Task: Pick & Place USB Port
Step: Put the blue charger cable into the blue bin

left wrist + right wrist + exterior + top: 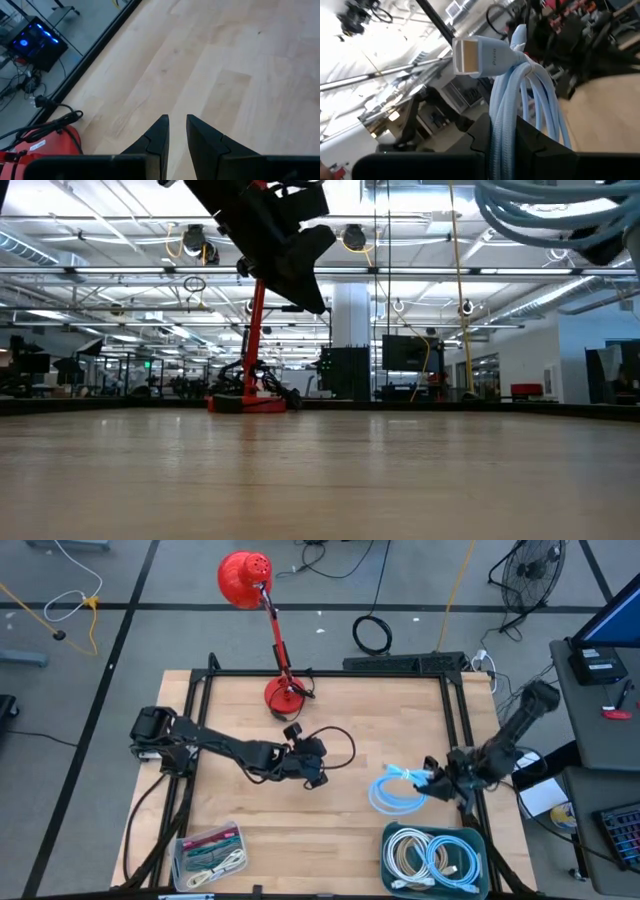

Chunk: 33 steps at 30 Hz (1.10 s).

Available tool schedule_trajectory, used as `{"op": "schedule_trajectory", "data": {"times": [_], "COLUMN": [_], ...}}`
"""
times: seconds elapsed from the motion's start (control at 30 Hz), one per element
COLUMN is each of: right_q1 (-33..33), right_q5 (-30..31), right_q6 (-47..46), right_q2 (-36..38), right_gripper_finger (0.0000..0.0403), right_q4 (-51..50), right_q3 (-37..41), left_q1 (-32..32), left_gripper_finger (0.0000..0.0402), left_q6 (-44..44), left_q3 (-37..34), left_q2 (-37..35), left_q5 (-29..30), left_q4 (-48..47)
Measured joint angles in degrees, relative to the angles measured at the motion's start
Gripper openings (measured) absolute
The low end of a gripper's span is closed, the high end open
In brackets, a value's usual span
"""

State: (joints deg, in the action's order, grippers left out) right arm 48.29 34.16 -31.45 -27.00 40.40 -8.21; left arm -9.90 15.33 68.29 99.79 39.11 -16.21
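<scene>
A coiled light-blue USB cable [392,792] hangs over the table's right part. Its white-and-gold plug [472,55] sticks out past the fingers of my right gripper [432,780], which is shut on the cable. In the low view the coil [545,210] shows high above the tabletop. My left gripper [314,766] hovers over the middle of the table, slanting down. In the left wrist view its fingers [177,119] stand a little apart over bare wood with nothing between them. My right gripper pinches the bundled strands of the cable [502,115] between its two fingers, just behind the plug. The fingers come from the table's right side, roughly level. The loops trail from the hold toward the table's left, lifted clear of the table.
A red desk lamp stands with its base [285,692] at the far middle. A teal bin [478,838] holding coiled cables sits at the near right, and a clear box [208,855] of cables at the near left. A black frame [330,673] runs round the table.
</scene>
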Motion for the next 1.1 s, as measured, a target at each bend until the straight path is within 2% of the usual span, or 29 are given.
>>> {"op": "schedule_trajectory", "data": {"times": [0.17,0.27,0.5,0.57,0.63,0.87,0.97,1.1], "right_q1": [12.19,18.11,28.04,29.96,31.25,32.09,32.09,32.09], "right_q5": [12.41,19.17,29.19,32.86,35.35,36.27,36.3,36.29], "right_q6": [1.63,3.15,11.22,11.29,7.38,-20.76,-23.38,-19.84], "right_q2": [-10.32,-16.53,-30.06,-32.86,-35.45,-44.82,-48.75,-52.97], "right_gripper_finger": [0.0031,0.0031,0.0031,0.0031,0.0031,0.0031,0.0031,0.0031], "right_q4": [10.62,13.86,12.09,8.38,5.07,1.65,8.05,15.24], "right_q3": [-0.13,-2.76,-17.56,-21.05,-22.94,-22.38,-22.4,-24.58], "left_q1": [-0.1,-0.09,-0.1,-0.1,-0.1,-0.1,-0.1,-0.1], "left_gripper_finger": [0.0069,0.0069,0.0069,0.0069,0.0069,0.0069,0.0069,0.0069], "left_q6": [0.0,-0.02,-0.24,-0.37,-0.39,-1.75,-2.78,-3.67], "left_q3": [0.0,0.0,0.0,0.0,0.0,0.0,0.0,0.0], "left_q2": [0.0,0.0,0.0,0.0,0.0,0.0,0.0,0.0], "left_q5": [0.0,0.02,0.79,1.24,1.5,3.45,4.37,4.52], "left_q4": [-0.2,-0.24,-0.2,-0.2,-0.2,-0.15,-0.17,-0.17]}}
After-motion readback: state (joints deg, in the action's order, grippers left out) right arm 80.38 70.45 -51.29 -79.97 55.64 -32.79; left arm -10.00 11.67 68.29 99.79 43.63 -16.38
